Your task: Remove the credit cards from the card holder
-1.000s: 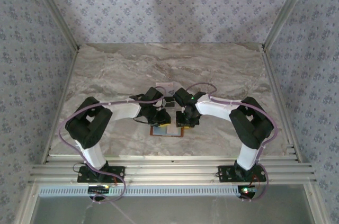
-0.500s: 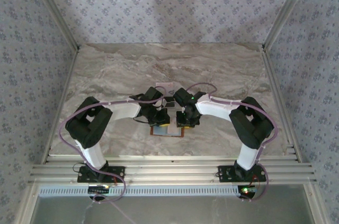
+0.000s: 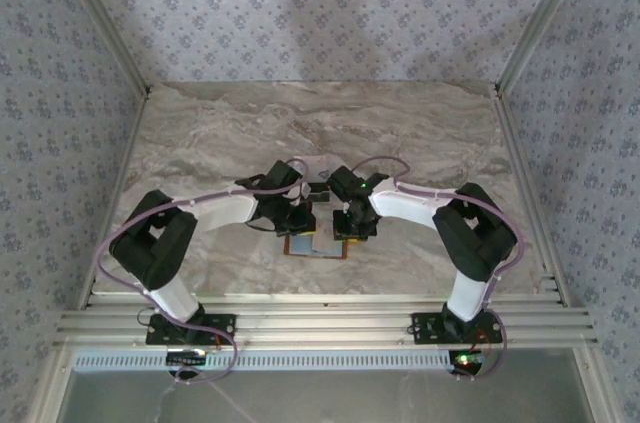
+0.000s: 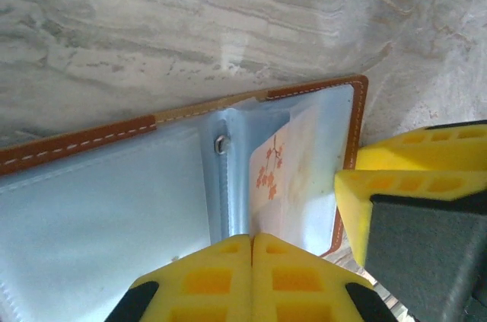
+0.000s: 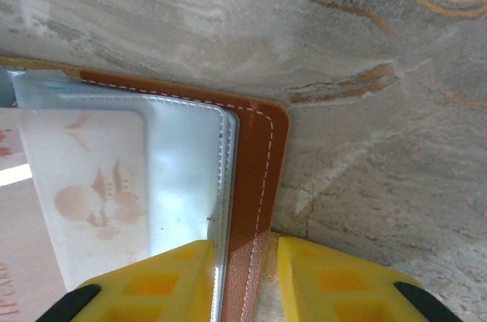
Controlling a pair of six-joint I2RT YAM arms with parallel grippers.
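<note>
The card holder (image 3: 318, 247) lies open on the marble between both arms, orange-brown leather with pale blue sleeves (image 4: 99, 208). My left gripper (image 3: 300, 224) hangs over its left half. In the left wrist view its yellow fingertips (image 4: 253, 240) are pressed together on the edge of a pale credit card (image 4: 293, 177) printed with orange blossoms, at the fold. My right gripper (image 3: 350, 228) straddles the holder's brown right rim (image 5: 255, 154). Its jaws (image 5: 245, 261) are part open around the rim and sleeve edges. Another pale credit card (image 5: 91, 192) sits in a sleeve there.
Just behind the grippers, a small pale piece (image 3: 315, 161) and a small dark piece (image 3: 320, 198) lie on the table; they may be cards, too small to tell. The right gripper's yellow finger (image 4: 411, 177) stands close beside the left one. An aluminium rail (image 3: 320, 315) borders the near edge.
The left gripper's fingers have closed onto the card's edge, and the left arm's elbow has swung left and lower. The right arm has held its place on the holder's rim.
</note>
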